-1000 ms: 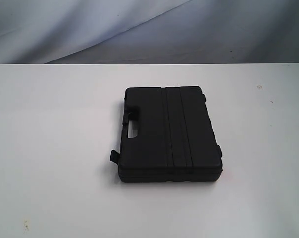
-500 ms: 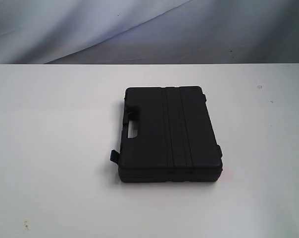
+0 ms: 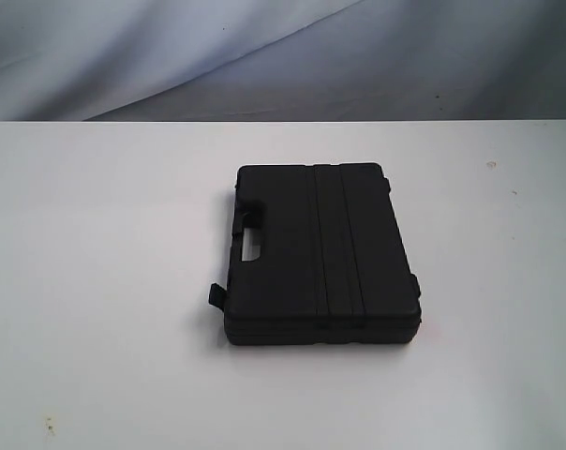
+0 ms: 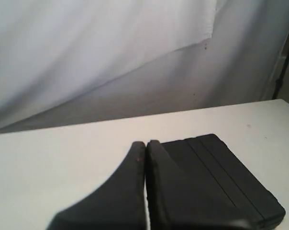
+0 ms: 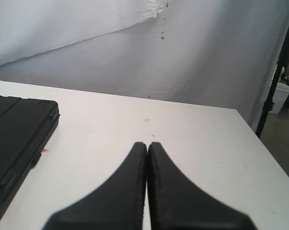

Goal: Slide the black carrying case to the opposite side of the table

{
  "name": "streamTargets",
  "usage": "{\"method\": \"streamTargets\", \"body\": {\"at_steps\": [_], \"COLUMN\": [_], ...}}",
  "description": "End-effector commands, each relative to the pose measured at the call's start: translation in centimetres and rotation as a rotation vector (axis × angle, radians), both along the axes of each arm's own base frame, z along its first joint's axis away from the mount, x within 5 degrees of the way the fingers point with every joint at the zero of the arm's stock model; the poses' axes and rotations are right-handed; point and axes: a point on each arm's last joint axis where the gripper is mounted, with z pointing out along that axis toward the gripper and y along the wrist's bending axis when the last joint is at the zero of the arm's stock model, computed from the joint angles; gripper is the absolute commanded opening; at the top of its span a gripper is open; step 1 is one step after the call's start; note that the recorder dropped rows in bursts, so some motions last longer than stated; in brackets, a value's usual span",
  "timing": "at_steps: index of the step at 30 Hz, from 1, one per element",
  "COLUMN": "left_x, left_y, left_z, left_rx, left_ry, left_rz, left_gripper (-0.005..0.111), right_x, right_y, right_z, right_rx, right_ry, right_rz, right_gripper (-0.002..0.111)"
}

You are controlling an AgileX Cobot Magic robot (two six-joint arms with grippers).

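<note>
Pressing together on nothing, the fingers of the left gripper [image 4: 145, 143] are seen apart from the black carrying case [image 3: 320, 253], which is laid flat near the middle of the table [image 3: 96, 281], handle slot [image 3: 250, 246] leftward. The right gripper [image 5: 147, 144] is likewise closed and empty, clear of the case

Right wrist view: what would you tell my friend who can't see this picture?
The black right gripper, shut tight, points across a white table. A black carrying case lies flat on the table, apart from the gripper. A pale cloth hangs behind.
</note>
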Motion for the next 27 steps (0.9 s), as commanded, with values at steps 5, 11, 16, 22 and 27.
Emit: {"method": "streamTargets", "body": {"at_steps": [5,11,16,22,27], "left_x": [5.4,5.6,5.9,5.8,7.1], "left_y": [0.0,0.2,0.8,-1.4,-3.5], "left_z": [-1.9,-1.8,-3.1,-3.7,-4.9], "left_rx": [-0.056,-0.097,-0.138,-0.049,-0.033], "left_ry": [0.181,0.178,0.231,0.187,0.257], "left_rz": [0.018,0.058,0.217,0.091,0.01], "left_gripper": [0.0,0.0,0.0,0.0,0.0], "right_x": [0.0,0.0,0.0,0.0,0.0], "right_y": [0.0,0.0,0.0,0.0,0.0], "right_z": [-0.1,-0.1,-0.1,-0.1,-0.1], "right_rx": [0.009,0.009,0.009,0.009,0.009], "right_ry": [0.002,0.002,0.002,0.002,0.002], "right_rz": [-0.007,-0.007,-0.007,-0.007,-0.007], "right_gripper": [0.0,0.0,0.0,0.0,0.0]}}
